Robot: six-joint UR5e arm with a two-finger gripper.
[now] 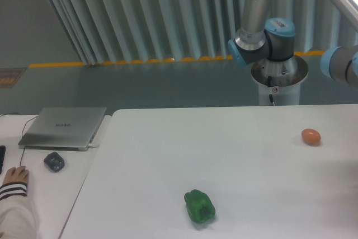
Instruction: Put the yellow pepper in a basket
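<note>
End effector out of frame, state can't be told. Arm (263, 20) reaches off right. Green pepper (199, 206) and orange egg (311, 136) well apart on white bench (224, 155).

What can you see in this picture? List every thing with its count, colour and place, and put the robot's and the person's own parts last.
Green bell pepper: one, green, on the white table, near its front edge.
Egg-shaped thing: one, orange-brown, on the table at the right.
Laptop: one, silver, closed, on the side desk at the left.
Mouse: one, dark grey, in front of the laptop.
Yellow pepper: none in view.
Basket: none in view.
Robot arm: one, grey with blue joints, behind the table at the upper right; it runs out of the frame at the right, so its gripper is not visible.
Person's hand: one, with a striped sleeve, at the lower left.
</note>
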